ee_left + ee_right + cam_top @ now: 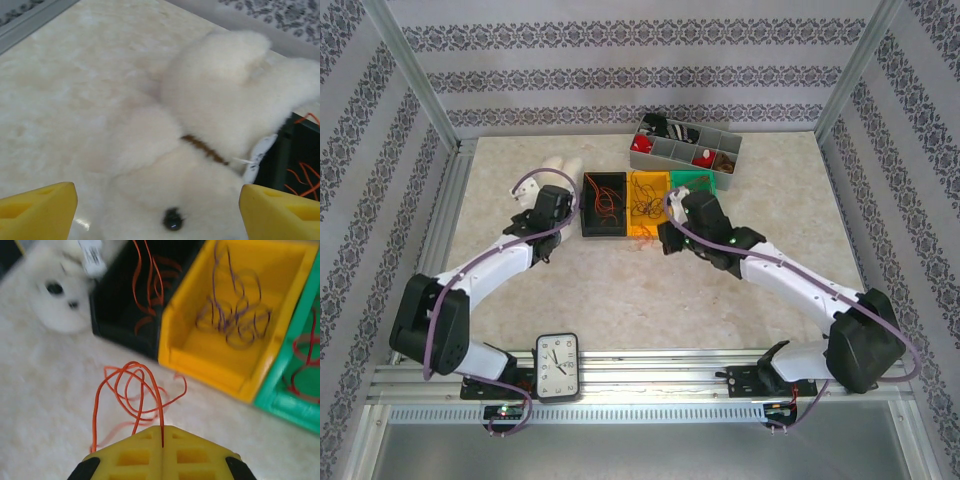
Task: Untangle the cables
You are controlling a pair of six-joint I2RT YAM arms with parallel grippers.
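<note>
right pincer (162, 431) pinches orange cable (158, 405) beside black bin (125, 336).

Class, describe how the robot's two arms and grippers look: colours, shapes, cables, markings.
Both the left arm and right arm have slim white links joined by bulky black housings. A thick purple cord loops loosely along each. The left gripper and right gripper carry blocky yellow fingers with recessed pockets; black trim edges the right one's base. No markings are legible.
</note>
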